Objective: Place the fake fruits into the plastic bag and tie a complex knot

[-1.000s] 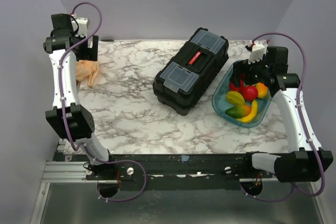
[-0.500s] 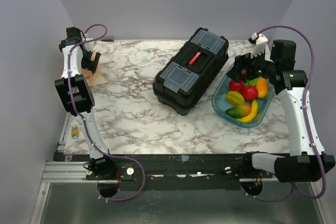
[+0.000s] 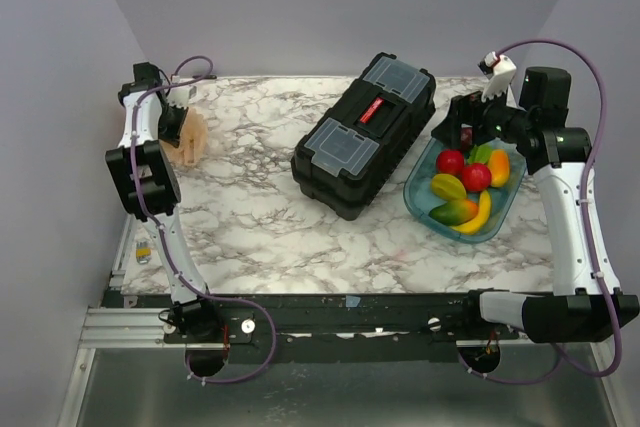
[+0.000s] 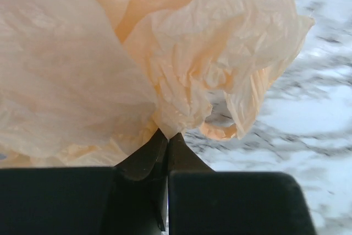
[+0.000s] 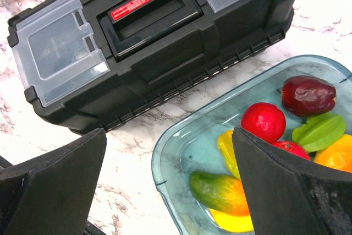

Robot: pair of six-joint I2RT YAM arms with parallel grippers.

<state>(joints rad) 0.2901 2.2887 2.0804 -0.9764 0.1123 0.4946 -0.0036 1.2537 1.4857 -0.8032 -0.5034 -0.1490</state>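
Observation:
The crumpled peach plastic bag [image 3: 191,137] lies at the table's far left edge. My left gripper [image 3: 176,127] is shut on a fold of the plastic bag [image 4: 181,81], its fingertips [image 4: 168,136] pinched together on the film. The fake fruits [image 3: 468,185] sit in a blue translucent tray [image 3: 415,202] on the right: a round red one [image 5: 263,122], a dark red one [image 5: 308,95], a green-orange one [image 5: 220,191], a yellow banana [image 3: 483,213]. My right gripper [image 5: 170,182] hangs open above the tray's far-left corner, holding nothing. No knot is in view.
A black toolbox [image 3: 365,132] with clear-lidded compartments lies diagonally mid-table, between the bag and the tray; its long side [image 5: 165,64] runs close to the tray's rim. The purple wall stands close behind both arms.
My left gripper has swung down to the bag and shut on it; the bag now stands bunched up a little further right. My right gripper rose and drew back slightly from the fruits, still open.

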